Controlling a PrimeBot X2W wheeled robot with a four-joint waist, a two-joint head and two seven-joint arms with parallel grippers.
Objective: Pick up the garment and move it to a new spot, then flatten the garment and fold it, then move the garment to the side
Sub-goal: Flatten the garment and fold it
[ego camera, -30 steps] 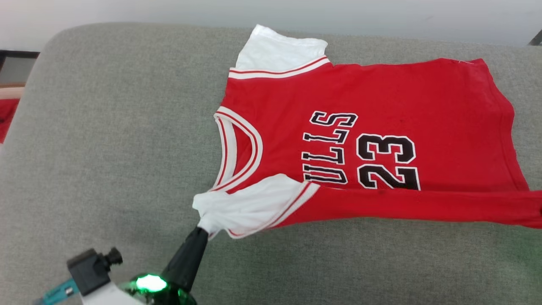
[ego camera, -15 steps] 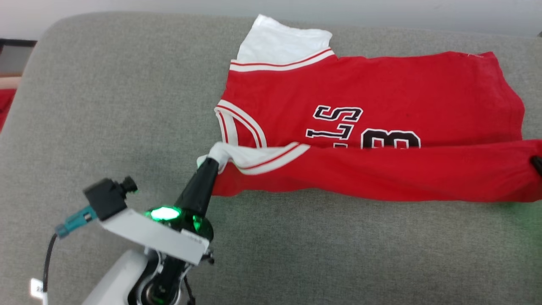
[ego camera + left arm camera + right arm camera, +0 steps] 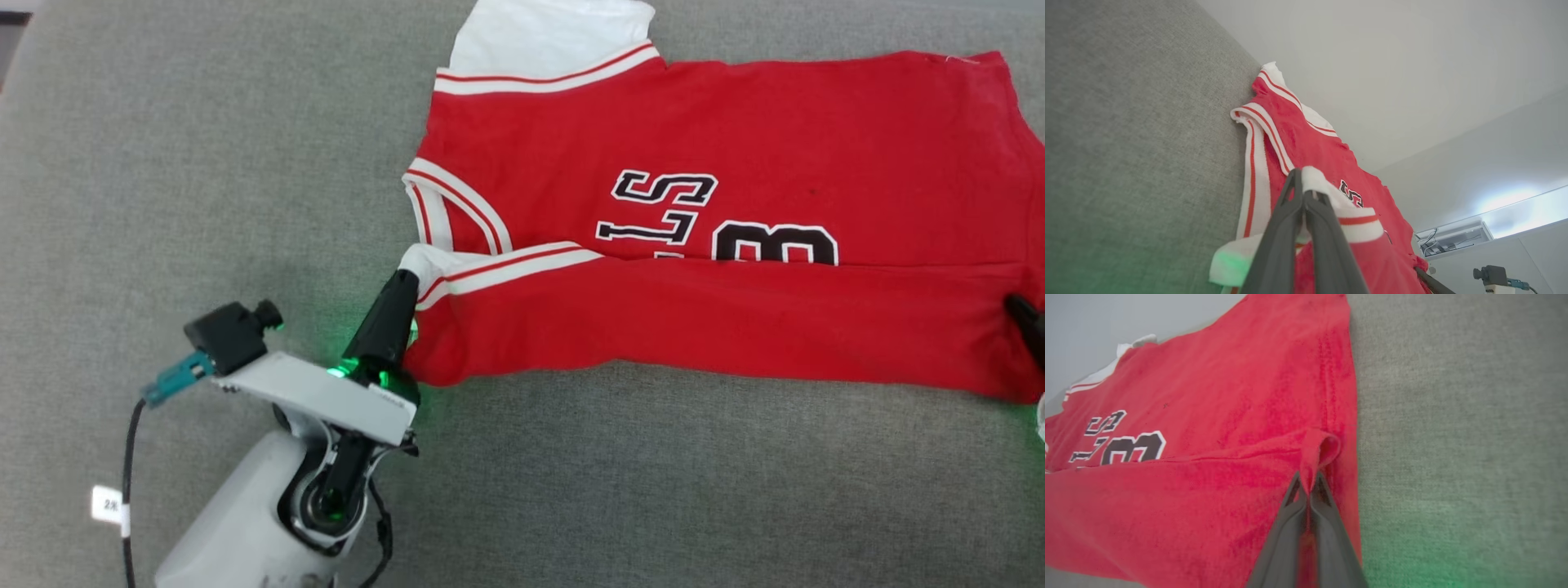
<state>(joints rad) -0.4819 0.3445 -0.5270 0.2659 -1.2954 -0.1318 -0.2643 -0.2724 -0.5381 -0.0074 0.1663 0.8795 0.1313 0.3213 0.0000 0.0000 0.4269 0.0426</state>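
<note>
While the jersey [image 3: 735, 139] shows "LS" and "3", the left gripper [image 3: 406, 278], angled toward one o'clock, pinches its white sleeve; the right gripper [image 3: 1019, 307], at three o'clock, clamps its hem.

Head cam: high, steep look-down on grey fabric surface [image 3: 163, 163], garment [image 3: 735, 122] across upper right of frame. Left wrist cam: low, close, sighting along left end effector [image 3: 1302, 188] at collar end. Right wrist cam: close, along right end effector [image 3: 1306, 481] at hem. All share lettering [image 3: 665, 188].
</note>
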